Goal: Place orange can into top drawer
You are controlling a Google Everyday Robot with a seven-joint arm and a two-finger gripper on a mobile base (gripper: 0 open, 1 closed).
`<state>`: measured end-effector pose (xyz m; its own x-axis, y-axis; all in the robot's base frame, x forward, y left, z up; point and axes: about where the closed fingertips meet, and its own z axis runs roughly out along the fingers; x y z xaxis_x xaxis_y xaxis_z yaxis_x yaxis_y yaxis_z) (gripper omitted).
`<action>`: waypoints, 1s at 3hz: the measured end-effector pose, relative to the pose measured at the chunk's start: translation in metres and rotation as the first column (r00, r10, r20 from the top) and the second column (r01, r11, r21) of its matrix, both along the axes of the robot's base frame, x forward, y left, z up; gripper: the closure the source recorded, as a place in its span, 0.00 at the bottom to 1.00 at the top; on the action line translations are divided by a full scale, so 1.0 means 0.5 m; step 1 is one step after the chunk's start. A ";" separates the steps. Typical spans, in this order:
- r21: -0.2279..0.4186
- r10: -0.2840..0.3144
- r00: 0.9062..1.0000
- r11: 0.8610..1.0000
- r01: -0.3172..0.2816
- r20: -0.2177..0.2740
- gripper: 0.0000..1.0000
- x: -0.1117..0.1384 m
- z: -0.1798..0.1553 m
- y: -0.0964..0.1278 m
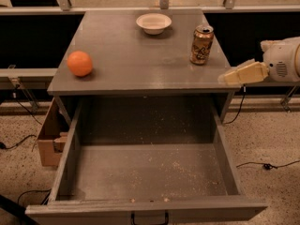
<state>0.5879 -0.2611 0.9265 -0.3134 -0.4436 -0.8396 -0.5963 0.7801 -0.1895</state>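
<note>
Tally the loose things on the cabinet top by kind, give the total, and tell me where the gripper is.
orange can: 1
orange fruit: 1
white bowl: 1
Total: 3
The gripper hangs at the right edge of the cabinet top, right of the orange can and apart from it.

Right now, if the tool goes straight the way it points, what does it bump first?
The tool, at the right edge of the cabinet top, points left. It probably meets that cabinet top first, missing the orange can; its height is hard to judge.
</note>
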 end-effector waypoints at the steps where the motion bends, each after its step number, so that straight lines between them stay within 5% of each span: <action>1: 0.001 -0.002 1.000 1.000 0.002 0.001 0.00 0.000 0.000 -0.001; 2: 0.037 -0.014 1.000 0.999 0.013 0.023 0.00 0.030 -0.005 0.008; 3: 0.131 -0.047 0.994 0.991 0.034 0.095 0.00 0.112 -0.004 0.013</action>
